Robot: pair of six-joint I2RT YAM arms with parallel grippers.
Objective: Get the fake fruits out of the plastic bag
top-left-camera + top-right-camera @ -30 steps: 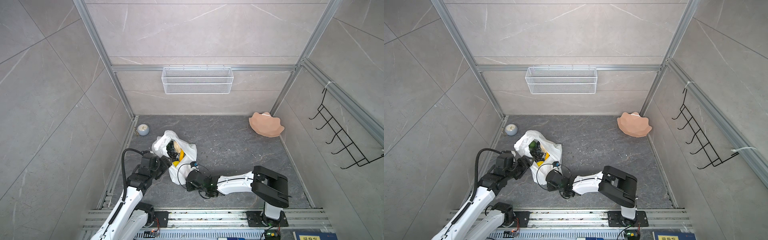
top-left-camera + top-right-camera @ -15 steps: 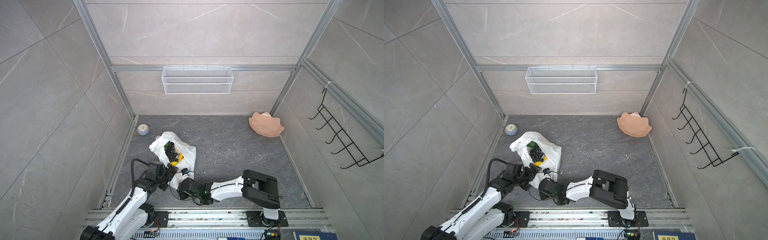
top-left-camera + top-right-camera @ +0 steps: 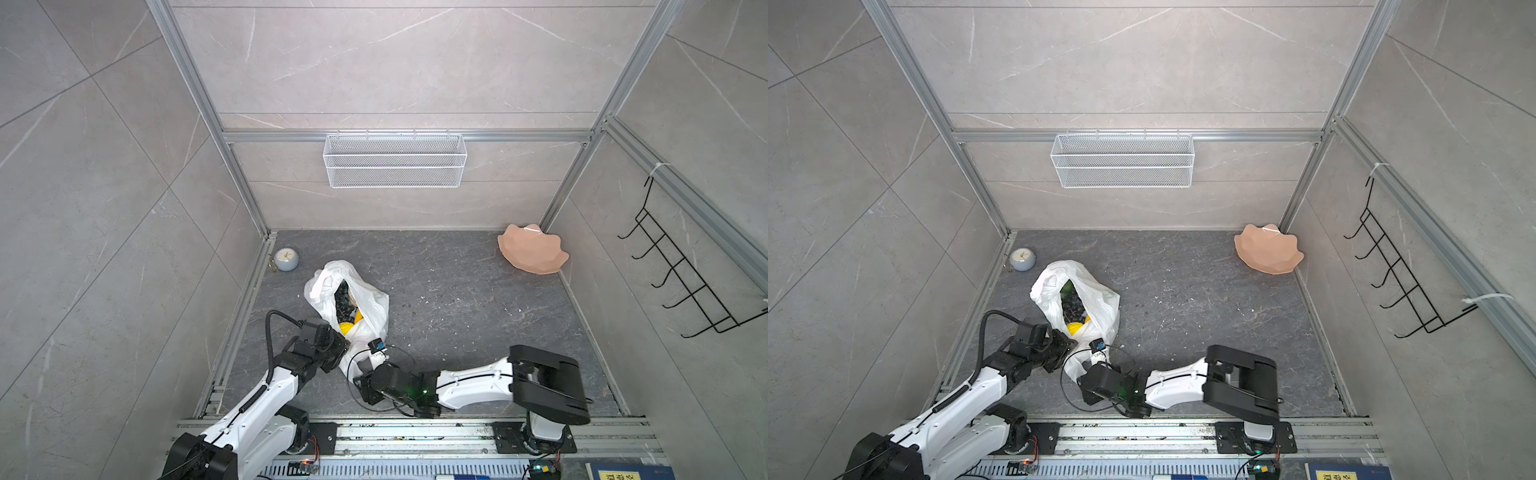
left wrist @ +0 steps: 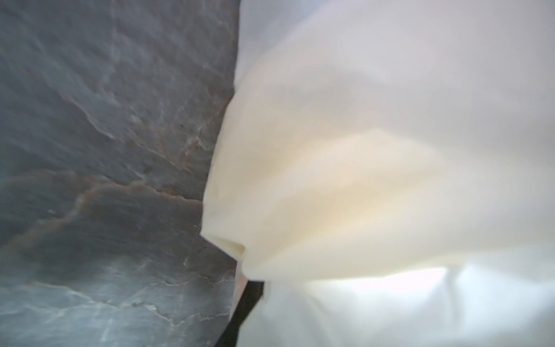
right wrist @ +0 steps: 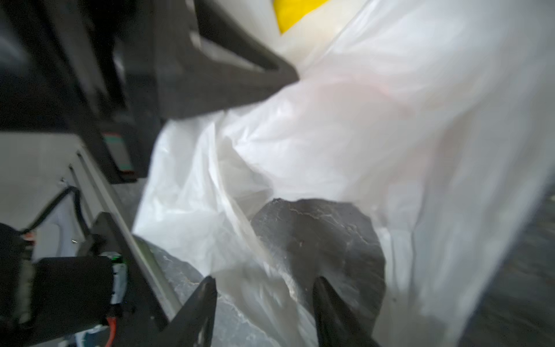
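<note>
Grey stone floor carries the plastic bag, with the fake fruits still inside its open mouth. Within the last 1 second both arms have stayed close to its near end. The right gripper is now spread around loose film. The left gripper presses against the bag, but I cannot tell how its jaws stand. No fruit is out yet.

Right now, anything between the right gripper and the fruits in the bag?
Yes: the film of the plastic bag. The right gripper, jaws open, faces the bag's near end from outside; the fake fruits show through its mouth, farther back.
</note>
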